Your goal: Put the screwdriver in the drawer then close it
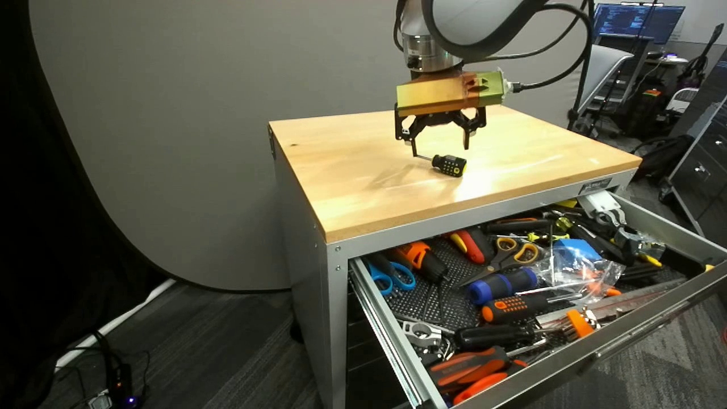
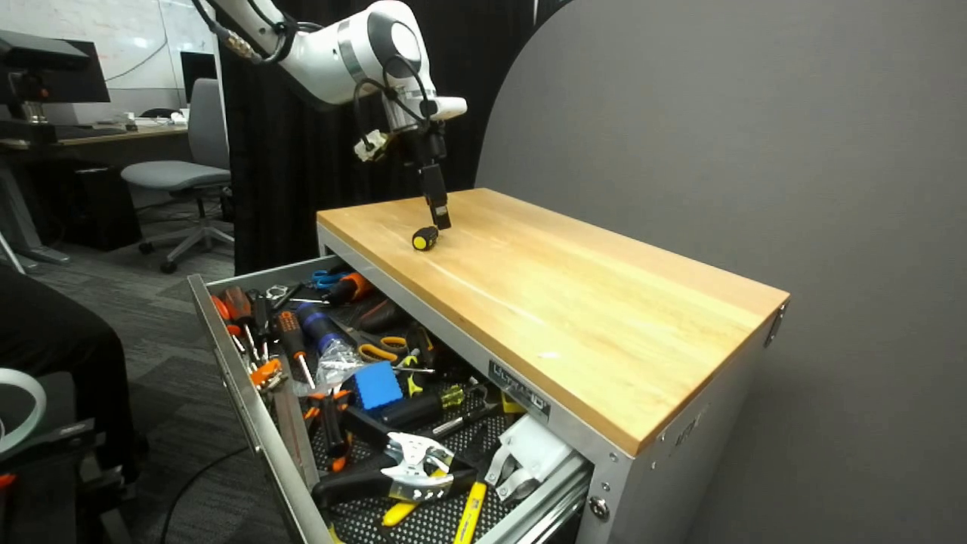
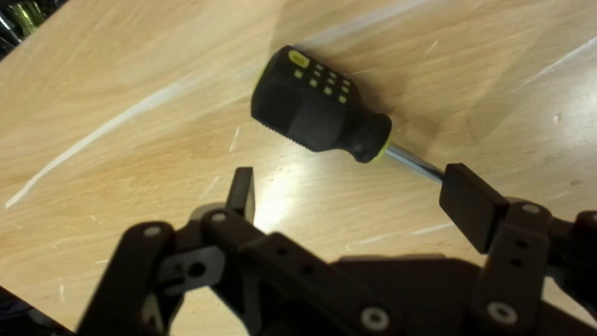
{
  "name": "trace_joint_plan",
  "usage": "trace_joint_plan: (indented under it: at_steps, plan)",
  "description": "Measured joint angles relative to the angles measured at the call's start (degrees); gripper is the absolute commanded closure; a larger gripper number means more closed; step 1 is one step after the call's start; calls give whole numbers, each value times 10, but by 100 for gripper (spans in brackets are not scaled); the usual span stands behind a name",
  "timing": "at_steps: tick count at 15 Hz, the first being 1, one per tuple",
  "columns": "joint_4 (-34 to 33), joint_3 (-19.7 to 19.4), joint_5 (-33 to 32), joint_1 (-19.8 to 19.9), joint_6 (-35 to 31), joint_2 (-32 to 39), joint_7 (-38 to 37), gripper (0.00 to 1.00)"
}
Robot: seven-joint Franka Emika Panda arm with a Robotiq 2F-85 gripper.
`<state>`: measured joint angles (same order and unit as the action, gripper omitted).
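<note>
Gripper [image 3: 350, 189]: nearest the lens in the wrist view, black, filling the lower part from 4 round to 8 o'clock;
Jaws: released and spread well apart; one fingertip [image 3: 473, 207] sits between 3 and 4 o'clock, its opposite number between 8 and 9;
Screwdriver [image 3: 322, 109]: stubby, with a black handle marked in yellow squares; it lies on its side on the wooden top [image 1: 335, 162]; in the wrist view its butt points to 10 o'clock and its steel shaft [image 3: 413, 161] to 4;
Shaft end: hidden behind the fingertip between 3 and 4; whether the two touch I cannot tell;
Drawer [image 1: 568, 363]: standing open under the wooden top of a grey cabinet [image 1: 311, 295]; in an exterior view it stretches out at 5 o'clock from the screwdriver;
Drawer contents: hand tools crowded together on a textured black liner [image 1: 454, 309]; in that view, a blue block [image 1: 573, 246] at 2 o'clock, an orange-and-black handle [image 1: 468, 368] at 7, a blue-and-black cylinder [image 1: 502, 285] near the middle;
Arm [image 2: 329, 68]: white, reaching down in an exterior view from between 10 and 11 o'clock;
Backdrop: a black curtain [image 2: 295, 166] behind the arm; a grey screen [image 2: 718, 151] at 2 o'clock; an office chair [image 2: 177, 174] at 10.
</note>
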<state>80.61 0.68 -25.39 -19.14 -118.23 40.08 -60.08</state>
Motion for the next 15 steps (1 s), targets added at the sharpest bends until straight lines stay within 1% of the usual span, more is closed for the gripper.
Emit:
trace_joint_plan:
  at_steps: [1, 2, 4, 5, 8, 9, 11, 12, 13, 15]
  plan:
    - [-7, 0, 0, 0, 1, 9, 3, 34]
    - [-15, 0, 0, 0, 2, 18, 7, 44]
    - [-31, 0, 2, -1, 9, 28, 16, 58]
    - [-37, 0, 3, -1, 15, 30, 21, 67]
    - [-48, 0, 18, -2, 36, 30, 38, 89]
    - [-50, 0, 25, -2, 44, 30, 44, 93]
    - [-51, 0, 40, -1, 58, 27, 51, 94]
    - [-50, -1, 47, 0, 67, 25, 52, 94]
    - [-49, -1, 56, 2, 73, 23, 52, 91]
    - [-43, -1, 75, 6, 83, 19, 52, 91]
